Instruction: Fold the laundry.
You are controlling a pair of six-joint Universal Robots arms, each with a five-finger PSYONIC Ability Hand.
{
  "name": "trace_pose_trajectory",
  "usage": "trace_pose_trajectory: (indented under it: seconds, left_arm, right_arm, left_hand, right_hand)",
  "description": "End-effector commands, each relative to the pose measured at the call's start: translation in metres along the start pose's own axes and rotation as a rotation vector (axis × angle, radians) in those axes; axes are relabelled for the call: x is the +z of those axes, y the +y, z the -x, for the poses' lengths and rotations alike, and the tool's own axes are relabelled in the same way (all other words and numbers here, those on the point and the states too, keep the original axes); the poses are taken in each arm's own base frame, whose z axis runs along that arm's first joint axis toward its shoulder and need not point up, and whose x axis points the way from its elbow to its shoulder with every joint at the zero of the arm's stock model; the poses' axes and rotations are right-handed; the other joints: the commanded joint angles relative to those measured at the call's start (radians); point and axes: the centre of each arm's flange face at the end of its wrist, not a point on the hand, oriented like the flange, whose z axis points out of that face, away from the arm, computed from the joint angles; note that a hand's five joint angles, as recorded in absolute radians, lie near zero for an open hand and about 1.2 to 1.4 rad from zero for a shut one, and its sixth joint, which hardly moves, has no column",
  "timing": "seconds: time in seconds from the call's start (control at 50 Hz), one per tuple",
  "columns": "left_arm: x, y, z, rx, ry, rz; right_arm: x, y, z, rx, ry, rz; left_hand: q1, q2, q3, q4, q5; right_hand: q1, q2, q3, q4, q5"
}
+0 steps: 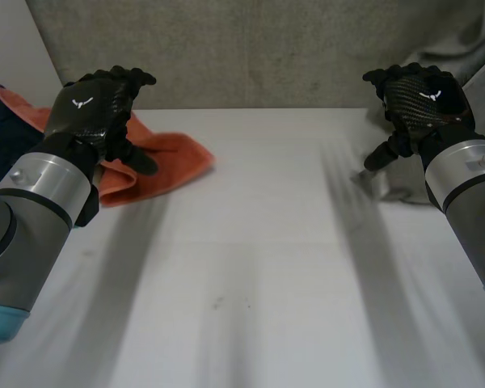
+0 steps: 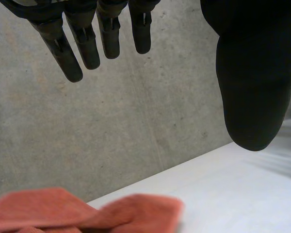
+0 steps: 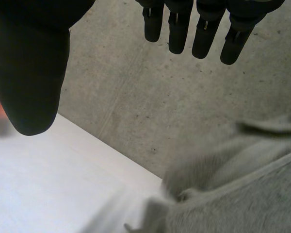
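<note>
An orange cloth [image 1: 166, 162] lies bunched at the table's far left, and it lies below my left hand's fingertips in the left wrist view [image 2: 87, 213]. My left hand [image 1: 93, 109] hovers above it, open, fingers [image 2: 87, 41] straight and holding nothing. A grey garment [image 1: 477, 89] is heaped at the far right corner, and it sits under my right palm in the right wrist view [image 3: 242, 194]. My right hand [image 1: 424, 101] is raised beside it, open and empty, fingers [image 3: 203, 29] spread from the thumb.
A dark blue garment [image 1: 0, 133] lies at the left edge behind the orange cloth. A concrete wall [image 1: 250, 48] stands close behind the white table [image 1: 250, 267].
</note>
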Motion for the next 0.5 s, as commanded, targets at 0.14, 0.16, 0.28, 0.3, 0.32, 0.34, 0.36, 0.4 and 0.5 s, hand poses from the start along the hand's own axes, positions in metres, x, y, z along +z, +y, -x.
trace_pose_trajectory:
  seconds: [0.14,0.16,0.28,0.3,0.32,0.34,0.36,0.4,0.5]
  left_arm:
    - [-0.001,-0.0011,0.0,0.0,0.0,-0.003]
    - [-0.0008,-0.0006,0.0,0.0,0.0,-0.002]
    - [-0.0007,0.0004,-0.0005,0.0,0.002,0.002]
    - [-0.0007,0.0004,-0.0005,0.0,0.002,0.002]
    - [-0.0007,0.0004,-0.0005,0.0,0.002,0.002]
    - [-0.0004,0.0004,0.0,0.0,0.0,0.002]
    - [-0.0007,0.0004,-0.0005,0.0,0.002,0.002]
    - [-0.0007,0.0004,-0.0005,0.0,0.002,0.002]
    - [-0.0008,0.0009,-0.0005,0.0,0.002,0.003]
  right_arm:
    - [-0.0007,0.0005,0.0004,0.0,-0.001,0.002]
    - [-0.0007,0.0005,0.0005,0.0,-0.002,0.002]
    - [-0.0007,0.0005,0.0004,0.0,-0.001,0.002]
    - [-0.0007,0.0005,0.0004,-0.001,-0.001,0.002]
    - [-0.0007,0.0005,0.0004,-0.001,-0.001,0.002]
    - [-0.0004,-0.0001,0.0002,-0.001,0.001,-0.001]
    - [-0.0002,0.0,-0.0003,-0.001,0.003,0.0]
    - [0.0,0.0001,-0.0009,-0.001,0.004,0.0]
    - [0.0002,0.0003,-0.0017,-0.003,0.009,0.001]
  left_hand:
    - [-0.094,-0.104,-0.103,-0.103,-0.101]
    - [-0.094,-0.104,-0.103,-0.103,-0.101]
    - [-0.094,-0.104,-0.103,-0.103,-0.101]
    - [-0.094,-0.104,-0.103,-0.103,-0.101]
    - [-0.094,-0.104,-0.103,-0.103,-0.101]
    - [-0.094,-0.104,-0.103,-0.103,-0.101]
    - [-0.094,-0.104,-0.103,-0.103,-0.101]
    - [-0.094,-0.104,-0.103,-0.103,-0.101]
    - [-0.094,-0.104,-0.103,-0.103,-0.101]
  right_hand:
    - [-0.092,-0.092,-0.095,-0.106,-0.1]
    - [-0.092,-0.092,-0.095,-0.106,-0.1]
    - [-0.092,-0.092,-0.095,-0.106,-0.1]
    - [-0.092,-0.092,-0.095,-0.106,-0.1]
    - [-0.092,-0.092,-0.095,-0.106,-0.1]
    - [-0.092,-0.092,-0.095,-0.106,-0.1]
    - [-0.092,-0.092,-0.095,-0.106,-0.1]
    - [-0.092,-0.092,-0.095,-0.106,-0.1]
    - [-0.092,-0.092,-0.095,-0.106,-0.1]
